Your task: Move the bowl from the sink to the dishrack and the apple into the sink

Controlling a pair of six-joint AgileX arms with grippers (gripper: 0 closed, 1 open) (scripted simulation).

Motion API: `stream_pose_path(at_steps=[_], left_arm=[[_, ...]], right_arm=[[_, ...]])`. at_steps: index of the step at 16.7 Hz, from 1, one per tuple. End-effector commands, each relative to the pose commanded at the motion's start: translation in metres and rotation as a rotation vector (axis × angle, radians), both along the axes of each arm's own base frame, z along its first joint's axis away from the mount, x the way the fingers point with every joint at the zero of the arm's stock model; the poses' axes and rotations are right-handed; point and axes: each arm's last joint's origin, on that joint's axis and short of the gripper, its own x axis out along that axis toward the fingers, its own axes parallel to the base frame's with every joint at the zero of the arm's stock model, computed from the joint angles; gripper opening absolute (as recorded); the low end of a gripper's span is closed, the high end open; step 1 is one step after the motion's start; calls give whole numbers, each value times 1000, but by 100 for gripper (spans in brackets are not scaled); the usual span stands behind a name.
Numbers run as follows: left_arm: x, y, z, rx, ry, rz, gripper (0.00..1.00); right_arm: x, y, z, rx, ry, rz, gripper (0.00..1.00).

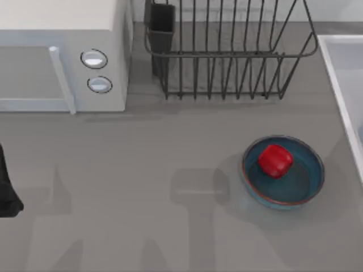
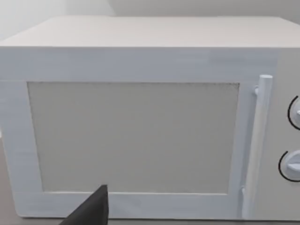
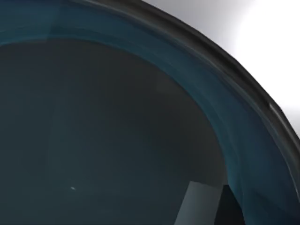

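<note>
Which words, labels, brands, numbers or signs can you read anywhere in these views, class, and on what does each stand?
None can be read. The microwave has a blank door and two unmarked knobs. The bowl, apple, dishrack and sink carry no lettering.

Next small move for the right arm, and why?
Probably close on the rim of the bowl it faces: the right wrist view sits right inside it, the dishrack holds no bowl, and the apple lies in a second bowl on the table.
</note>
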Motion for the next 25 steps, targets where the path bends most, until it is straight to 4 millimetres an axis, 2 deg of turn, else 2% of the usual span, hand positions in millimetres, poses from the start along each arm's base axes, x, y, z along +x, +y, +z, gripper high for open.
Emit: stream_pose_path(at_steps=[5, 7, 9, 11, 13, 15, 17, 19, 21, 23, 25], left_arm=[[0, 0, 0, 0, 0, 0, 100], [0, 0, 0, 0, 0, 0, 100], [0, 0, 0, 0, 0, 0, 100], [0, 0, 0, 0, 0, 0, 100], [0, 0, 0, 0, 0, 0, 100], [0, 0, 0, 0, 0, 0, 100], [0, 0, 0, 0, 0, 0, 100], [0, 0, 0, 0, 0, 0, 100], [0, 0, 0, 0, 0, 0, 100], [0, 0, 0, 0, 0, 0, 100], [0, 0, 0, 0, 0, 0, 100]], right_arm=[[-2, -1, 6, 0, -1, 0, 0], [-13, -11, 24, 4, 9, -5, 0], [-32, -24, 57, 7, 18, -8, 0], [-60, -37, 104, 5, 12, -10, 0], [-100, -45, 164, -10, -15, -9, 0], [-148, -43, 221, -33, -48, -7, 0], [-199, -32, 264, -47, -63, -4, 0], [-243, -18, 287, -43, -53, -1, 0], [-275, -6, 298, -25, -30, 1, 0], [-294, 2, 302, -7, -10, 2, 0], [-299, 5, 302, -1, -4, 2, 0]])
